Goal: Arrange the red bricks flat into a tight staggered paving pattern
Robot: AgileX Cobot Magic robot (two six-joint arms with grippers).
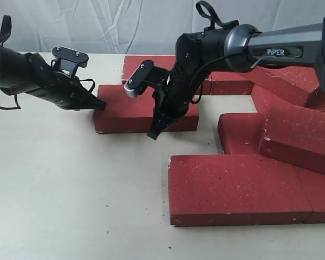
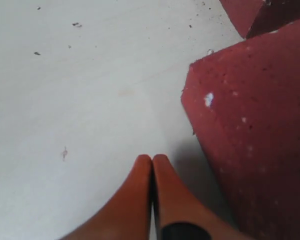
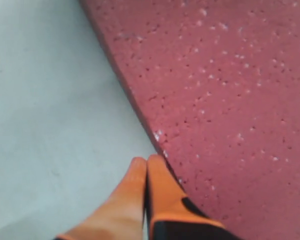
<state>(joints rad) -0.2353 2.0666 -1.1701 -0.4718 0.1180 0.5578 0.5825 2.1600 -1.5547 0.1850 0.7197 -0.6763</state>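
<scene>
Red bricks (image 1: 298, 135) lie in a loose cluster on the right half of the pale tabletop (image 1: 59, 195). Those at the far right overlap and sit tilted. The middle brick (image 1: 130, 111) lies flat at the cluster's left side. The front brick (image 1: 233, 187) also lies flat, with a strip of bare tabletop between the 2.

Left tool (image 1: 101, 106): orange fingers (image 2: 140, 175) pressed together, gripping nothing. The tip is at the middle brick's left end; I cannot tell if it touches.

Right tool (image 1: 153, 135): fingers (image 3: 132, 175) likewise pressed together and empty. It points down at the middle brick's front edge, tip just beside the side face.

Dark crumbs (image 2: 76, 24) dot the tabletop.
</scene>
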